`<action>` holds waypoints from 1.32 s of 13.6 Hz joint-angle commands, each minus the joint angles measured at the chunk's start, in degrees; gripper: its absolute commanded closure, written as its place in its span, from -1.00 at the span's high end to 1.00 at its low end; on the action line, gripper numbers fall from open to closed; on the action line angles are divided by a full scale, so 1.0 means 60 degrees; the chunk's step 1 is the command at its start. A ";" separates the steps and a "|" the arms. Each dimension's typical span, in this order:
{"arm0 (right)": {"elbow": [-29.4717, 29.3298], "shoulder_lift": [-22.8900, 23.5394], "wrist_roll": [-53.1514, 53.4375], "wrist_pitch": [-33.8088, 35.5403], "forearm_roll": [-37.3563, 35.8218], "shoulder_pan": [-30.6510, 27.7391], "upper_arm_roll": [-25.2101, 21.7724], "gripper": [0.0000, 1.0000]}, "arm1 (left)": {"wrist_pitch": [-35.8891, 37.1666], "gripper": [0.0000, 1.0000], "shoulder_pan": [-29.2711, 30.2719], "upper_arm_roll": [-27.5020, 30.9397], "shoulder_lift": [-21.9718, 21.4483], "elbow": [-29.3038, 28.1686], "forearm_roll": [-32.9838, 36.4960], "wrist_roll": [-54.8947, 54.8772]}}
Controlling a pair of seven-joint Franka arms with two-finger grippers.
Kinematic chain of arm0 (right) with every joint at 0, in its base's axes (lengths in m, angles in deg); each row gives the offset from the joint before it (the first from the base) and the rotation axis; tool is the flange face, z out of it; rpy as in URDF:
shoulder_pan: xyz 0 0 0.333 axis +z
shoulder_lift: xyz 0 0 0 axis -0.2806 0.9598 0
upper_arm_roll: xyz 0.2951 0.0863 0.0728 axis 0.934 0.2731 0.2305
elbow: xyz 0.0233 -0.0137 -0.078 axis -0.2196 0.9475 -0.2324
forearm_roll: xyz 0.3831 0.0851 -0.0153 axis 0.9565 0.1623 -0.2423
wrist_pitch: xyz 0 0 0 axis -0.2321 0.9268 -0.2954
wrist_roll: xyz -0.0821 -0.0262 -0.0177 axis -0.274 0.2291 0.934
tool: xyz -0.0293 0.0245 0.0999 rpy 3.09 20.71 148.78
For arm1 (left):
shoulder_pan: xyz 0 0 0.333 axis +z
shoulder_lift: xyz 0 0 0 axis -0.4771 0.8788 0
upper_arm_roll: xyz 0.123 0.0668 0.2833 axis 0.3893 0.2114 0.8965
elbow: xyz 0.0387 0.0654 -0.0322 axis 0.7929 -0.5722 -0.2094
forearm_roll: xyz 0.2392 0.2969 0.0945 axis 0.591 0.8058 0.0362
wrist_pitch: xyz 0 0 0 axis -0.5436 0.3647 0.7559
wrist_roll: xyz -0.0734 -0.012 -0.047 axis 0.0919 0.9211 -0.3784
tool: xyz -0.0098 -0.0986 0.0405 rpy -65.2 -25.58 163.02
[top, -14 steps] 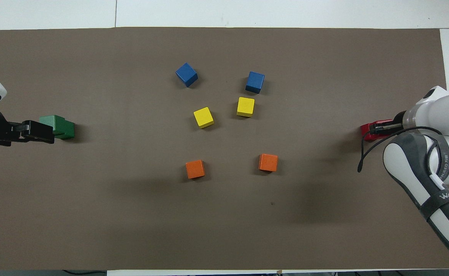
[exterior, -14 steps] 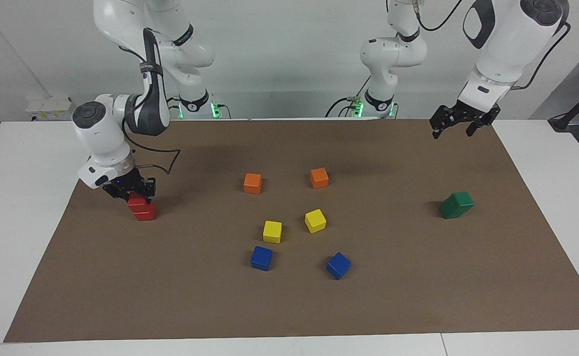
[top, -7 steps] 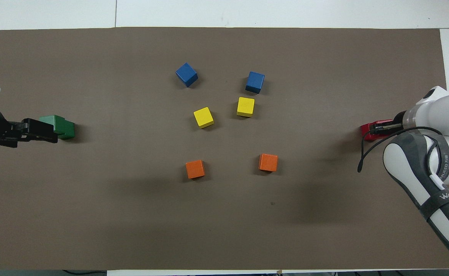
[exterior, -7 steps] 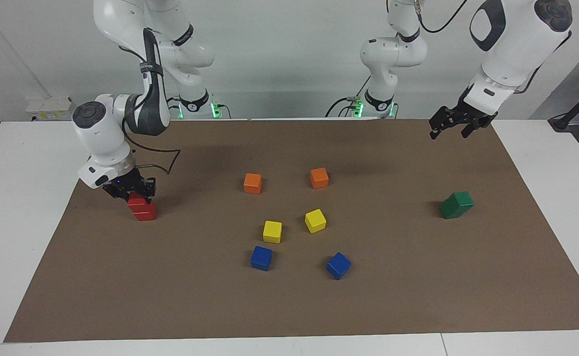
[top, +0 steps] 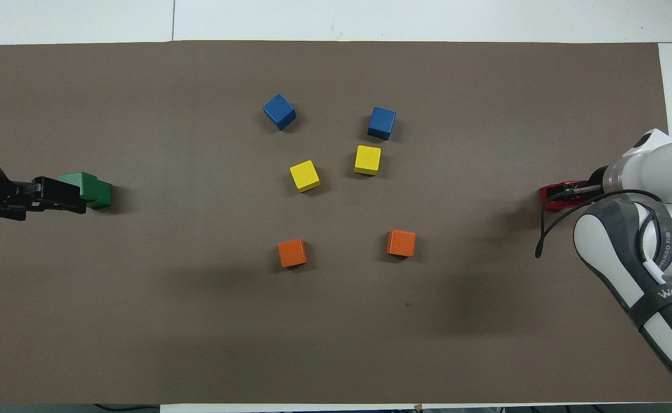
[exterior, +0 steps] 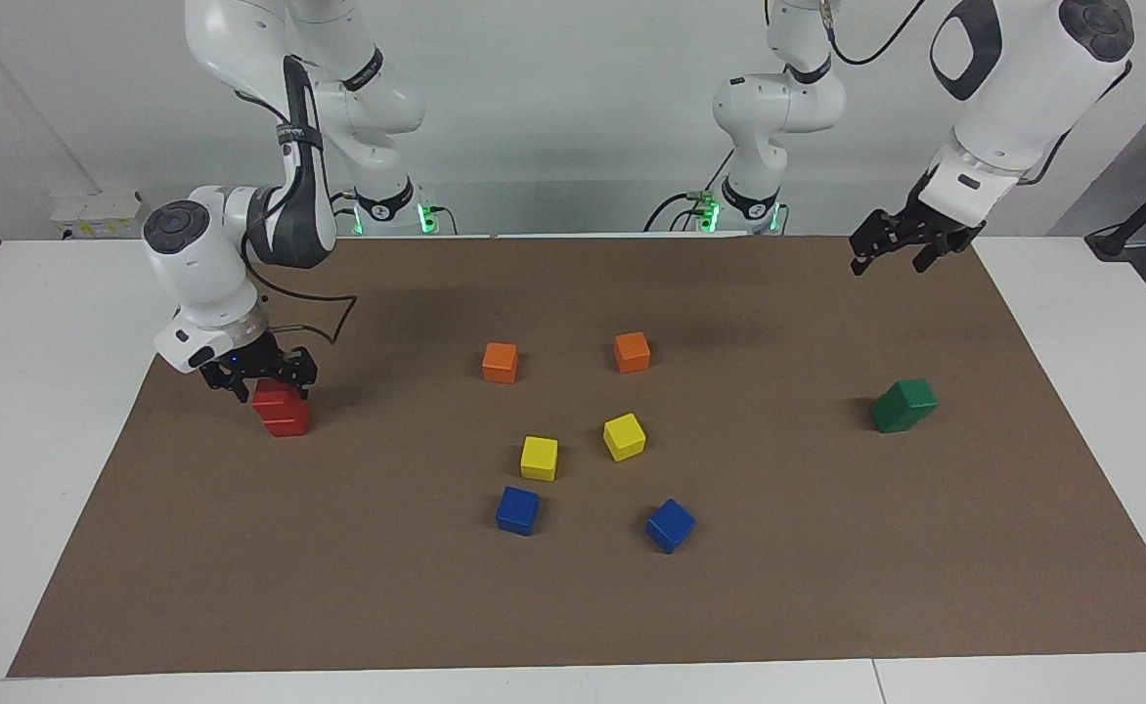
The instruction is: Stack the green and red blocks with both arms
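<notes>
Facing view: white table point(exterior: 35, 323) under a brown paper mat point(exterior: 573, 606), against a pale wall point(exterior: 553, 117). Right gripper point(exterior: 262, 379), released, straddles stacked glossy red cubes point(exterior: 285, 416) near the mat's right-arm edge; left gripper point(exterior: 903, 244), released, hangs over the green stack.
Overhead view: stacked dark green cubes point(top: 94, 189) near the left-arm edge.

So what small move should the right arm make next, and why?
Probably lift straight up. The right gripper stands open around the upper red block, which sits on the lower red block; a sideways exit could knock it. The left gripper, open, hangs high over the mat, and the green stack is already built.
</notes>
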 commanded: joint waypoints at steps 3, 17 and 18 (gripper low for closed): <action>-0.0056 -0.0182 -0.0027 -0.0015 0.0092 -0.0079 0.0055 1.00 | 0.0170 1.00 -0.0175 0.0181 0.0175 0.0288 -0.0015 0.0022; -0.5183 -0.2189 0.0970 0.6927 0.0253 -0.0122 0.1124 1.00 | 0.0185 1.00 -0.0190 0.0137 0.0615 0.0713 0.0293 0.0006; -0.5170 -0.2174 0.0984 0.6959 0.0355 -0.0166 0.1095 1.00 | 0.0156 1.00 -0.0190 0.0093 0.0586 0.0713 0.0308 0.0006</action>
